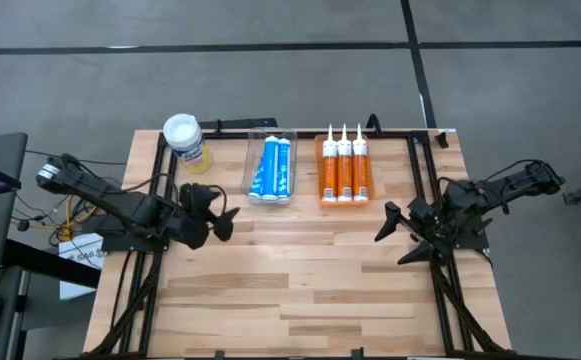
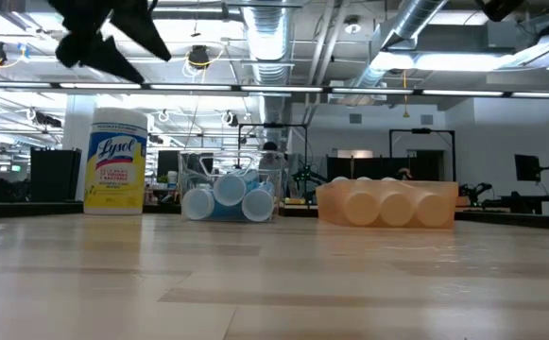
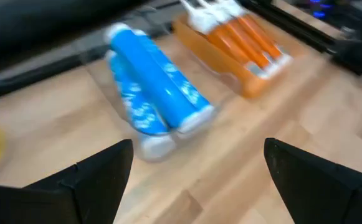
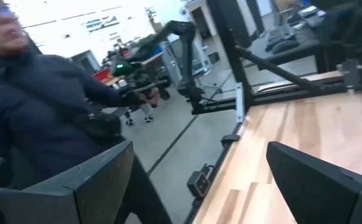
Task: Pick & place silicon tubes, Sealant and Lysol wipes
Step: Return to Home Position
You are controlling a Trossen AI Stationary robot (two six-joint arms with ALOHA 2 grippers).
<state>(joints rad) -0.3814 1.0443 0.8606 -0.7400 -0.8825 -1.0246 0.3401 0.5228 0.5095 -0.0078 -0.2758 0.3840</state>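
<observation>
Left hand point(image 1: 226, 219) wide open, empty, right hand point(image 1: 389, 249) likewise

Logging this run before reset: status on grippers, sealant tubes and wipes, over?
Left gripper open, empty, at left. Right gripper open, empty, at right. Blue sealant tubes in transparent bin; Lysol wipes upright beside it. Nothing blocking.

An open industrial robotics lab: silver ducts point(image 2: 270, 38) and strip lights point(image 2: 425, 92) run under a bare ceiling above distant monitors point(image 2: 525, 168). The wooden worktable point(image 1: 300, 290) stands on a grey concrete floor point(image 1: 270, 90) marked with dark lines point(image 1: 220, 47). Beyond its edge, another robot arm point(image 4: 184, 43) stands at a neighbouring station, near a person in a dark jacket point(image 4: 37, 106).
</observation>
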